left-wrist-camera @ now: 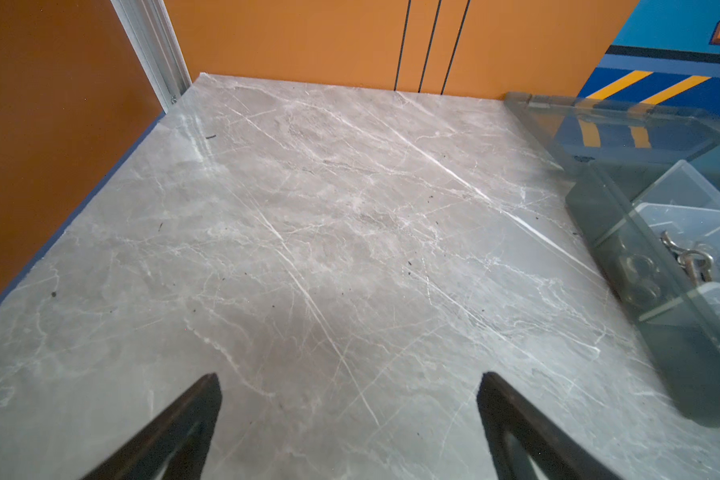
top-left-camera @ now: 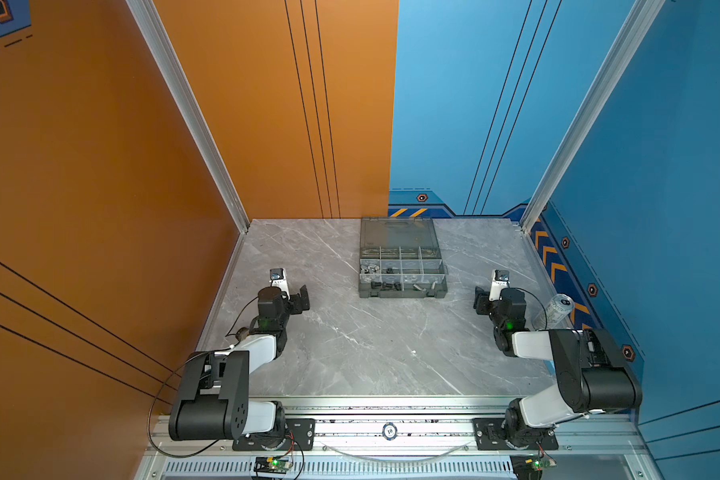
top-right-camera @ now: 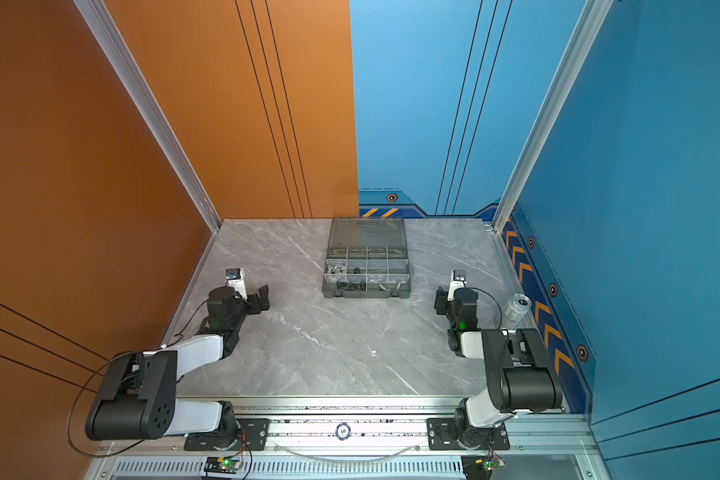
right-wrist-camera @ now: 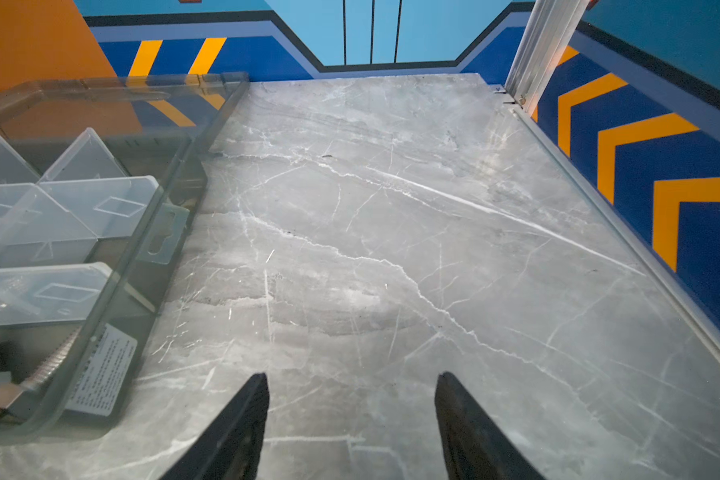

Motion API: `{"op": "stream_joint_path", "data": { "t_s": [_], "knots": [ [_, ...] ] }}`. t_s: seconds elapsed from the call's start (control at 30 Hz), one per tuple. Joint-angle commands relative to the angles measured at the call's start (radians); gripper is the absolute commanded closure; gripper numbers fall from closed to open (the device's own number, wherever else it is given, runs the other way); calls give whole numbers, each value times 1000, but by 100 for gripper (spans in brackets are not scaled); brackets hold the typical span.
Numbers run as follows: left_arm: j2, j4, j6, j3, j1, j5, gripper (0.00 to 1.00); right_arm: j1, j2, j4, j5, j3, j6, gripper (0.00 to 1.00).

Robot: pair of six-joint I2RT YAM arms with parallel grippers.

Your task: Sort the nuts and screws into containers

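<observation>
Screws [top-left-camera: 385, 286] lie in the near row of the box [top-left-camera: 404, 294], nuts [top-left-camera: 370, 269] in its middle row, at the table's [top-left-camera: 350, 340] far centre. Left gripper [left-wrist-camera: 350, 378] gapes wide, empty; right gripper [right-wrist-camera: 352, 376] stands partly open, empty, either side.

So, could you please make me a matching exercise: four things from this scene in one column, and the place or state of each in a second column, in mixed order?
Things:
1. organizer box
2. drink can
3. poker chip
4. left tool

Places or states:
A. on the metal rail at the front
B. open and empty, over bare table
C. at the far middle of the table, with its lid open
D. at the right edge of the table

Right pairs: 1-C, 2-D, 3-A, 4-B.
</observation>
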Motion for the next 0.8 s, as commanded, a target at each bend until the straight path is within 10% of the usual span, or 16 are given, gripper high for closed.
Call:
{"op": "stream_joint_path", "data": {
  "t_s": [0.0,0.47,0.77],
  "knots": [
    [-6,35,17,-14,9,1,2,19,0,47,54,-9,-4,32],
    [185,386,24,-86,14,-65,2,38,-2,61,93,-16,-13,26],
    [185,306,54,-47,-22,-115,2,14,3,43,56,-4,5,11]
  ]
}}
